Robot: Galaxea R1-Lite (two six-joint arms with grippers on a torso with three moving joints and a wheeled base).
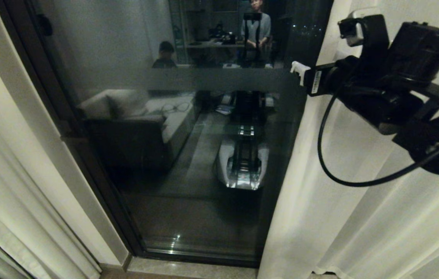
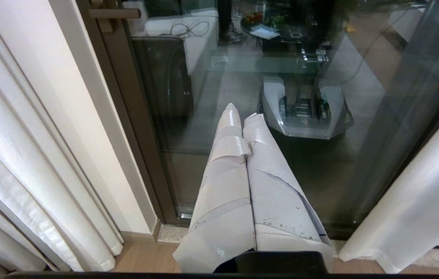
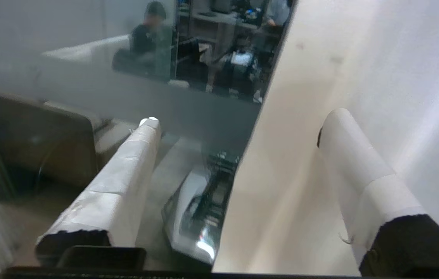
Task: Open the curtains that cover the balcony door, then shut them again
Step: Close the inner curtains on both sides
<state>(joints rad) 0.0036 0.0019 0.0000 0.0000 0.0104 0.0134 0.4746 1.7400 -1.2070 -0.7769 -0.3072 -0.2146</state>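
Your right gripper (image 3: 239, 120): jaws wide, empty, straddling right curtain (image 3: 359, 69) edge | curtains hang vertical | left gripper (image 2: 242, 118): closed, parked facing balcony door (image 2: 320, 162).

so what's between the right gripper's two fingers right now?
In the right wrist view, the right gripper is open; the right curtain edge runs up between its fingers, ungripped, with balcony door glass behind.

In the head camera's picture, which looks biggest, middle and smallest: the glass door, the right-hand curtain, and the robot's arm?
1. balcony door, largest.
2. right curtain, nearly as large.
3. right arm, smallest, though it is nearest the camera, so it looks bigger than it truly is.
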